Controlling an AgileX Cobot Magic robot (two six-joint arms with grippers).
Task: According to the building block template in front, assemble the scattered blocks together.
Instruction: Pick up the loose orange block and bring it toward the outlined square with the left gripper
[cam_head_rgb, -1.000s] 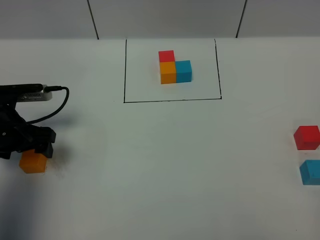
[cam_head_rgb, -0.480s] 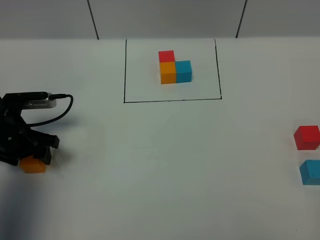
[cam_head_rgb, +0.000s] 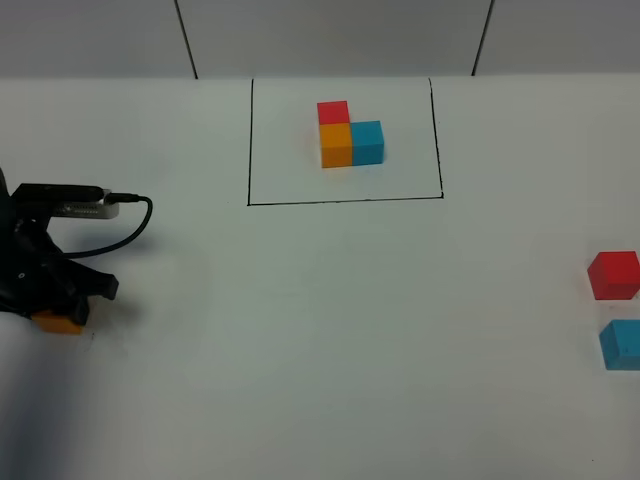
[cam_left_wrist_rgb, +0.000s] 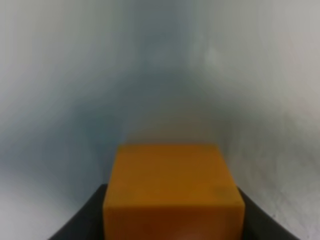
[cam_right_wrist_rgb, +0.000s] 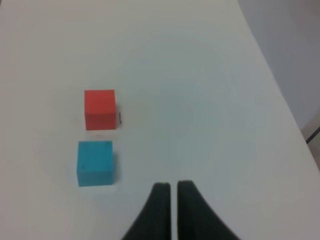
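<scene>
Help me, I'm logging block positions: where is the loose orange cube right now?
In the exterior high view the orange cube sits at the far left, between the jaws of the left gripper, far from the framed template.

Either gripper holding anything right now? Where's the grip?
Left gripper grips the orange cube by its two opposite sides; right gripper holds nothing.

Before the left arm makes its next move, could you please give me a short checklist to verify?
1. The orange cube sits inside the left gripper: ok.
2. Grip firmly closed on it: cannot tell.
3. The template is unobstructed: ok.
4. The red cube and blue cube lie apart, untouched: ok.
5. The right gripper is shut and empty: ok.
</scene>
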